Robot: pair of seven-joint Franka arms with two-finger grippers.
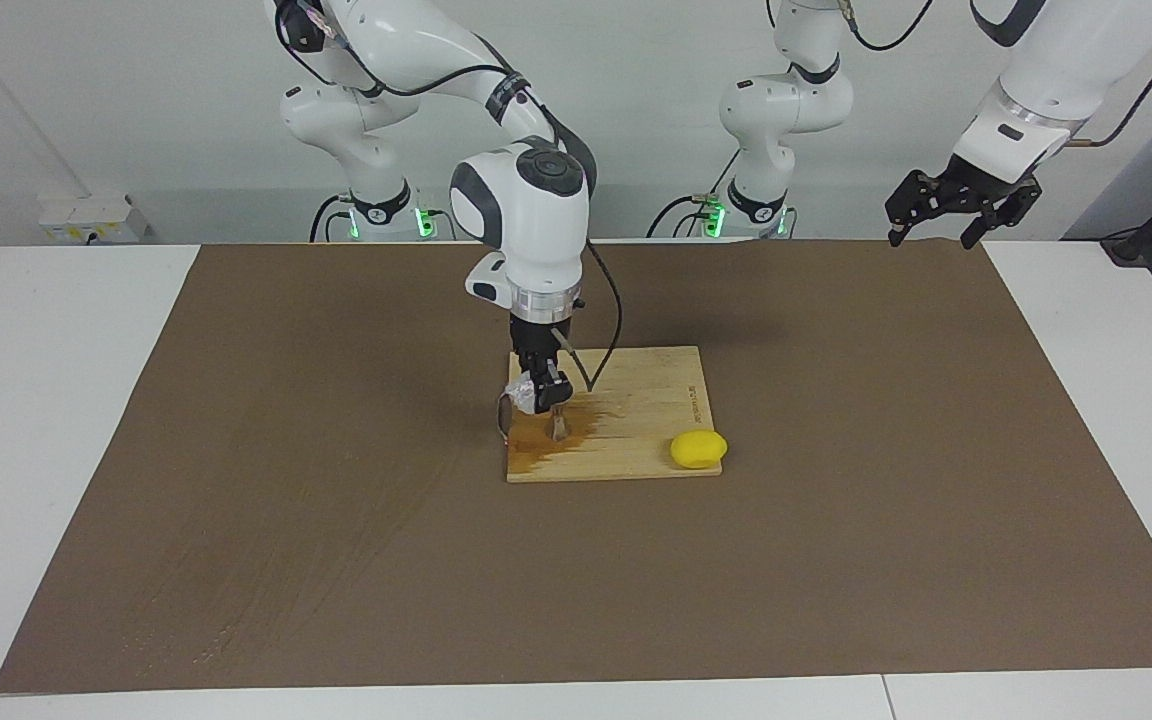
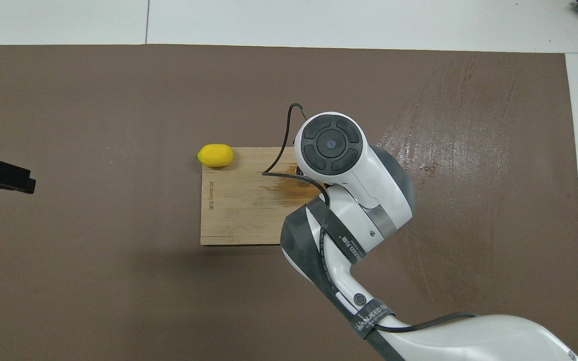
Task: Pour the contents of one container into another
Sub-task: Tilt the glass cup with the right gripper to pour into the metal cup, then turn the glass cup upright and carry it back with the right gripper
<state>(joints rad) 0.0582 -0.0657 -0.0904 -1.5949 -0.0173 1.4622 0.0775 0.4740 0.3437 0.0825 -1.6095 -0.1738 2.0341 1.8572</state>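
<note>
Wet stain already on board (image 1: pixel 636 400): right pincer (image 1: pixel 542 398), clamped on tilted glass cup (image 1: pixel 508 415), pours over jigger (image 1: pixel 558 428) w/ poor aim; more tilt risks more spillage. Left pincer (image 1: pixel 941 215) wide, idle above bench edge.

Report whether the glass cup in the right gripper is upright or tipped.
Tipped: the glass cup, held in the right gripper, lies on its side over the wet cutting board, beside the jigger.

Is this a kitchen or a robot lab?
Probably a robot lab: two white robot arms stand at a white table with a brown mat, and a wooden cutting board and lemon look like test props.
</note>
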